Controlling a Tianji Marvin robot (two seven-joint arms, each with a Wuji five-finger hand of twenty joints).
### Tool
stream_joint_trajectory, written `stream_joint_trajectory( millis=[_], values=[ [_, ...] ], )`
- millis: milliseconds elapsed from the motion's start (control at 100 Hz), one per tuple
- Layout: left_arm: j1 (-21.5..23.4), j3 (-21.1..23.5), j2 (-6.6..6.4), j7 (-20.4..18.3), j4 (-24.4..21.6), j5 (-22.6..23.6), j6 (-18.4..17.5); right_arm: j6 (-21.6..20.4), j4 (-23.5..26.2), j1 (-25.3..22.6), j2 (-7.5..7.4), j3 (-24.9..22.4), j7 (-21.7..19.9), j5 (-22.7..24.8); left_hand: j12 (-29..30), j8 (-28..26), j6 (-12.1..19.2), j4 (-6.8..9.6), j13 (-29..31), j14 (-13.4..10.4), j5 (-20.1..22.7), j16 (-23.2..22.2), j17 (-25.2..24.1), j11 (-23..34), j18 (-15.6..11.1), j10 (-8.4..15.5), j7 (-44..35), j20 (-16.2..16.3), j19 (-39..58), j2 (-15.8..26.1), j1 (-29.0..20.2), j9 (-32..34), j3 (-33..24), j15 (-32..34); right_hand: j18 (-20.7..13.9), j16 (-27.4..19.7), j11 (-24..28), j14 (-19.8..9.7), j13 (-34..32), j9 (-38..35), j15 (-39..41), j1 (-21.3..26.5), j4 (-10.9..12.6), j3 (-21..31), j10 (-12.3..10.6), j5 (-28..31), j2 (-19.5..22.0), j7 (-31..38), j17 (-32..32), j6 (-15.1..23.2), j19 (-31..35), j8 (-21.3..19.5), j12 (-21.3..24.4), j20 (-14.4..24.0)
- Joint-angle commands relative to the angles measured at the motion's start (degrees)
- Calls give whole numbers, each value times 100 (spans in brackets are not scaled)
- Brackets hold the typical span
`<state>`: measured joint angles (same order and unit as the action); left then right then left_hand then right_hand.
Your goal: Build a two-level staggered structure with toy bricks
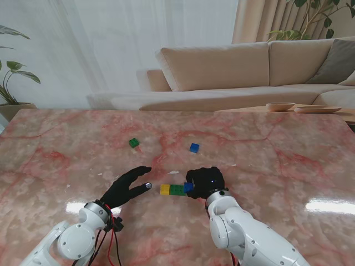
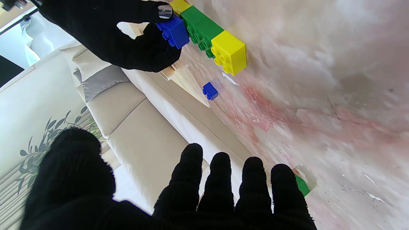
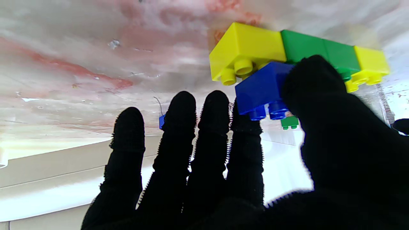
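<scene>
A row of bricks lies on the marble table (image 1: 266, 166): a yellow brick (image 1: 165, 189), two green bricks (image 1: 177, 189), and a second yellow brick (image 3: 246, 48) hidden under my hand in the stand view. My right hand (image 1: 205, 182) is shut on a blue brick (image 1: 188, 187), pinched between thumb and forefinger over the row's right end (image 3: 262, 86). I cannot tell if it is seated on the studs. My left hand (image 1: 126, 187) is open, fingers spread, just left of the row and touching nothing.
A loose green brick (image 1: 133, 143) and a loose blue brick (image 1: 194, 147) lie farther from me on the table. A beige sofa (image 1: 249, 72) stands beyond the far edge, and two shallow bowls (image 1: 302, 107) sit on a side table at far right.
</scene>
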<state>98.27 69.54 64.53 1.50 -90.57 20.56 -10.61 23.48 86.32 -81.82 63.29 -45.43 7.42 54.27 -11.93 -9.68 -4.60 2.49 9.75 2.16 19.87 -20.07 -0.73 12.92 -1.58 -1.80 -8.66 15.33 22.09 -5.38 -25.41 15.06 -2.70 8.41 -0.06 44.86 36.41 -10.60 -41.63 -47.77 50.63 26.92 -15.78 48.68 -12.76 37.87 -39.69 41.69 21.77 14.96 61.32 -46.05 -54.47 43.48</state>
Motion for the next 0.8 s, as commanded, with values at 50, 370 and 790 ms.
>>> stream_joint_trajectory(
  millis=[50,370,790],
  values=[
    [26,-5,-5,-6,-5,6,22,24,-44,-62,-6,24,-117,-19,36,-25,125,23,81,-255,131,70,-17,-83,-249,132,-26,30,-174,146,-154,-44,40,-212,-107,-58,26,-136,149,155,-38,203,2,213,-87,-13,318,440,-27,575,-32,-112,116,102],
    [28,-1,-10,-26,-9,6,22,1,-62,-61,-1,-2,-102,-46,38,-23,124,21,75,-257,120,71,-14,-87,-269,131,-26,34,-209,143,-168,-51,35,-215,-131,-100,165,-141,261,389,-52,78,113,254,-76,-233,412,91,-77,286,-53,-46,632,83],
    [3,-16,-5,-12,17,0,-11,-46,-5,-111,-17,-64,-139,-24,40,-22,127,18,76,-251,116,72,-11,-90,-255,132,-24,46,-229,124,-176,-54,32,-216,-193,-136,105,-155,432,760,-114,-278,804,421,-10,-407,442,-779,-169,-188,-135,-200,810,71]
  ],
)
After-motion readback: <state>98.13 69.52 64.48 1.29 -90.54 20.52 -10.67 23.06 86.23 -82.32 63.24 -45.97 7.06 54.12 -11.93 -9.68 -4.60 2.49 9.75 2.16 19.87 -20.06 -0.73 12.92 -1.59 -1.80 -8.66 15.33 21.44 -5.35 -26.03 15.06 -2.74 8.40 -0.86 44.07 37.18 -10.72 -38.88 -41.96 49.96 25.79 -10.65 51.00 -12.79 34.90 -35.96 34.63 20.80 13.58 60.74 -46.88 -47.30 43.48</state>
